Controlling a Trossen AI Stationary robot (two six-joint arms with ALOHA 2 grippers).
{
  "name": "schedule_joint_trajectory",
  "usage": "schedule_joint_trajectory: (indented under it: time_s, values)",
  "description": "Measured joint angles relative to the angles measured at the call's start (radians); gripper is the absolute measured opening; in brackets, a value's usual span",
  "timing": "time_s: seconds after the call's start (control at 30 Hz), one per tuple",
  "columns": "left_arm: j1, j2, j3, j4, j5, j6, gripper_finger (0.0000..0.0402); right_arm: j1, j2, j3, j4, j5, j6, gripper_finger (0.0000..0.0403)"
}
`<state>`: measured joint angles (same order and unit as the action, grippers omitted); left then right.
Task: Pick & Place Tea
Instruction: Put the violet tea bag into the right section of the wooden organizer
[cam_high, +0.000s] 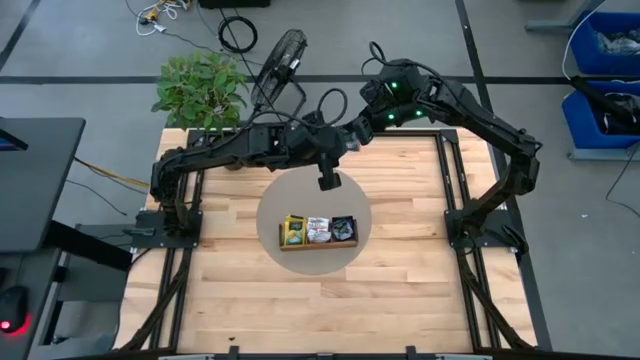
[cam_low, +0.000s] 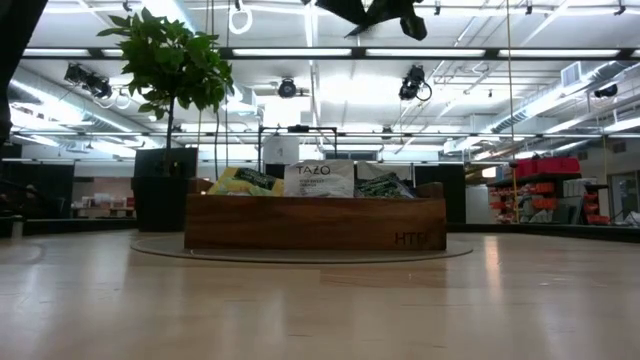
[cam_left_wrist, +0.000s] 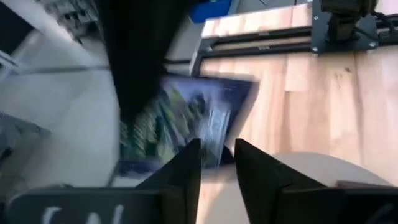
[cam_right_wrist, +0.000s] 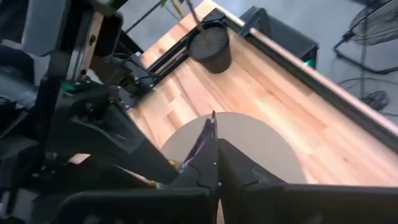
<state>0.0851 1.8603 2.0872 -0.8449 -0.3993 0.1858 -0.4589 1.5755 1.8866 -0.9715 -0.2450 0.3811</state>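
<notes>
A dark blue-green tea packet (cam_left_wrist: 186, 118) hangs high above the round mat (cam_high: 280, 205), where both arms meet. My right gripper (cam_right_wrist: 214, 163) is shut on it; the packet shows edge-on there. My left gripper (cam_left_wrist: 217, 165) faces the packet's flat side, its fingers apart, with the packet's lower corner at the gap. From above, the packet (cam_high: 328, 180) shows as a small pale patch between the two grippers. The wooden tray (cam_high: 318, 246) stands on the mat, with yellow, white and dark tea packets (cam_high: 319, 229) leaning upright in it. My right gripper pinches the packet between its two fingers. The thin edge (cam_right_wrist: 212, 132) stands out past the fingertips. The packet is lifted clear, high over the mat. My left gripper has the packet's lower corner (cam_left_wrist: 214, 155) at the gap between its fingers; I cannot tell whether it touches.
The tray (cam_low: 315, 225) shows from the side in the low view, packets sticking up over its wall. A potted plant (cam_high: 200, 88) stands at the far left corner, and a fan (cam_high: 280, 55) beyond the far edge. Bare wood lies near and to both sides of the mat.
</notes>
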Motion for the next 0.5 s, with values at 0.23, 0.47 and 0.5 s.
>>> schedule_joint_trajectory:
  time_s: [0.23, 0.47, 0.5]
  values:
    - [-0.022, 0.0, 0.0, -0.054, 0.01, -0.09, 0.016, -0.027, -0.012, 0.001, -0.016, 0.031, -0.027, 0.0001]
    - [-0.022, -0.03, 0.0, -0.078, -0.007, -0.156, 0.0199, -0.044, -0.075, 0.001, -0.078, 0.076, -0.088, 0.0]
    - [-0.014, -0.041, 0.0, -0.076, -0.007, -0.157, 0.0202, -0.044, -0.087, 0.001, -0.095, 0.098, -0.102, 0.0]
